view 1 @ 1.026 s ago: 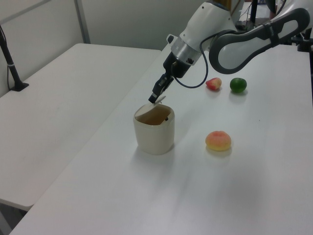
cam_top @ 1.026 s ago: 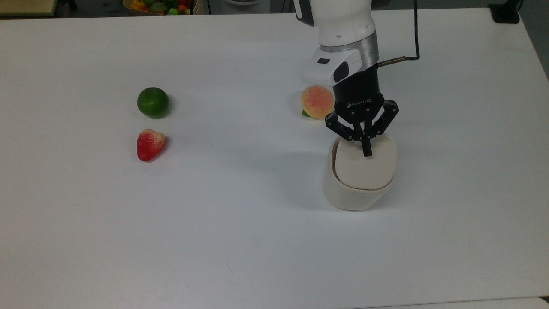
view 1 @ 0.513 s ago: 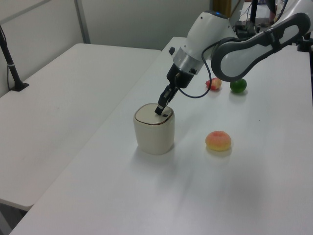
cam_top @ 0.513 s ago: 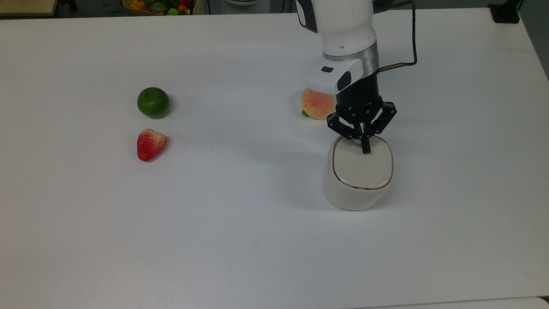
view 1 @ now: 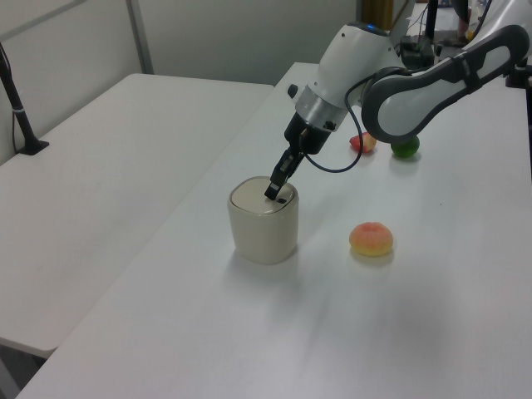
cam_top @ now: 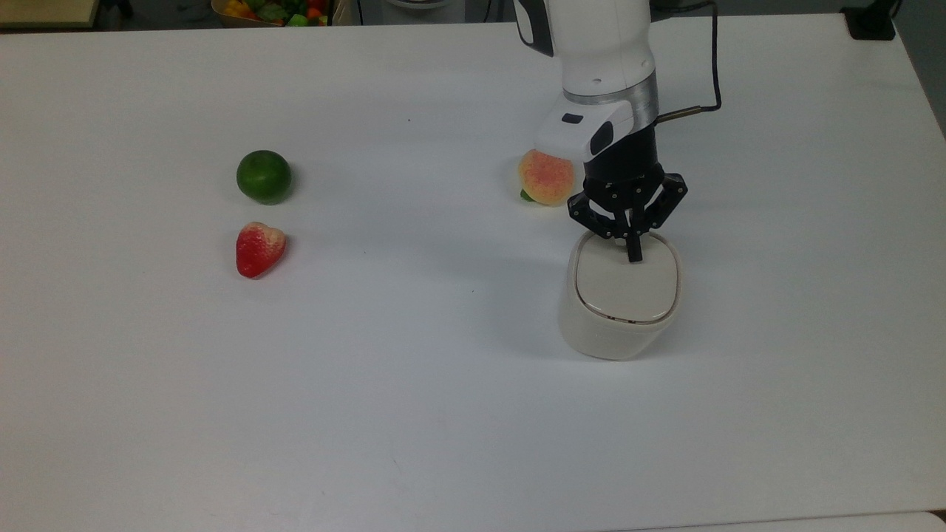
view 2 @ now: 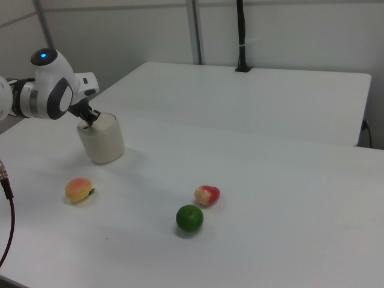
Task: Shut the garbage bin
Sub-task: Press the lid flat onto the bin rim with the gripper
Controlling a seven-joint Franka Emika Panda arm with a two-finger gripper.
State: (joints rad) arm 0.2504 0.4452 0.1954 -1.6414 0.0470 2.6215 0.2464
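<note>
Since the garbage bin (cam_top: 619, 295) on the white counter (cam_top: 414, 414) already shows its lid (cam_top: 625, 279) flat, your closing looks nearly done — the hand (cam_top: 634, 253), fingers pinched together holding nothing, presses the lid's edge.

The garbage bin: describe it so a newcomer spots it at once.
On the white table, follow the arm down to its hand; the garbage bin stands right under it. It is a cream rounded-square tub with a flat lid, bigger than the peach beside it.
</note>
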